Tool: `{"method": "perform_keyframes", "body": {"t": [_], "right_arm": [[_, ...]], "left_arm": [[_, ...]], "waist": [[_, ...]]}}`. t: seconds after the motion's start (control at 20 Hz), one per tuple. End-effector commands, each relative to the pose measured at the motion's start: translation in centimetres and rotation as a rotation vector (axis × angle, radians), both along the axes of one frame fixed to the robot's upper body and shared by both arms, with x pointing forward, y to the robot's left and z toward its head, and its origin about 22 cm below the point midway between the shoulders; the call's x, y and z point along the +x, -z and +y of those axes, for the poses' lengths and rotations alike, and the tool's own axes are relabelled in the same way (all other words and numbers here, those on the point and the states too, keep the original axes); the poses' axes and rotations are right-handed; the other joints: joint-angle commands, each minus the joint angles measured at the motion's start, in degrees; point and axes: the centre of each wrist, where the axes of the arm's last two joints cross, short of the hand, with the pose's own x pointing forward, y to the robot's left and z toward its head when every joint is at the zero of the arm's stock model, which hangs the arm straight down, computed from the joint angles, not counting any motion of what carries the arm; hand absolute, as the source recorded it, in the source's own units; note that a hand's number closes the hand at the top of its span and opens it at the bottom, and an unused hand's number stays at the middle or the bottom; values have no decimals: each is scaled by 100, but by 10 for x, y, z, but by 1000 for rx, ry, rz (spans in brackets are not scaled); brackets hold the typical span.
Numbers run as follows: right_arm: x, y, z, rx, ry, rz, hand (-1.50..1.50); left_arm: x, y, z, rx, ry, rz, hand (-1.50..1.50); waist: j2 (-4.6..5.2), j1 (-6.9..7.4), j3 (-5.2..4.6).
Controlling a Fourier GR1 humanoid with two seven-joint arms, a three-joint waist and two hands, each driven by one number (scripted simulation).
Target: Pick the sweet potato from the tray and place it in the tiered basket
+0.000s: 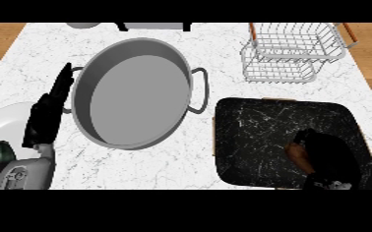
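The right hand [321, 153] was down in the black tray [247, 128], fingers curled round the sweet potato [296, 153], evidently gripping it to lift. The left hand [49, 110] rested straight-fingered beside the pot [134, 69], out of the way; the tiered basket [291, 54] waited far right.

No readable text, labels, brands, numbers or signs anywhere.

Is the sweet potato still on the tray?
Yes: the sweet potato is on the tray, with the right hand curled round it.

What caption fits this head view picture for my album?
Right robot hand curls around the sweet potato on the black tray; tiered basket waits beyond.
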Motion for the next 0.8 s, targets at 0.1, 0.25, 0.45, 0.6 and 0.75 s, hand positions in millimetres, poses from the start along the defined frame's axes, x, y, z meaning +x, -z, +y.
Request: {"method": "perform_keyframes", "body": {"t": [0.1, 0.25, 0.45, 0.6, 0.75], "right_arm": [[12, -1, 5, -115, -99, -1, 150], [-2, 18, 11, 13, -61, -24, 150], [1, 2, 12, 113, -45, -79, 150], [-5, -23, 57, 203, -74, -116, 150], [16, -28, 143, 352, -126, -99, 150]], "left_arm": [[-11, 12, 9, 2, 11, -24, 0], [5, -3, -8, 1, 2, 6, 0], [-4, -2, 12, -2, -8, -10, 0], [7, -8, -6, 25, 7, -19, 0], [9, -3, -2, -3, 35, -23, 0]], "waist": [[33, 4, 55], [33, -28, 57], [30, -16, 57], [30, -27, 55], [90, 223, 53]]}}
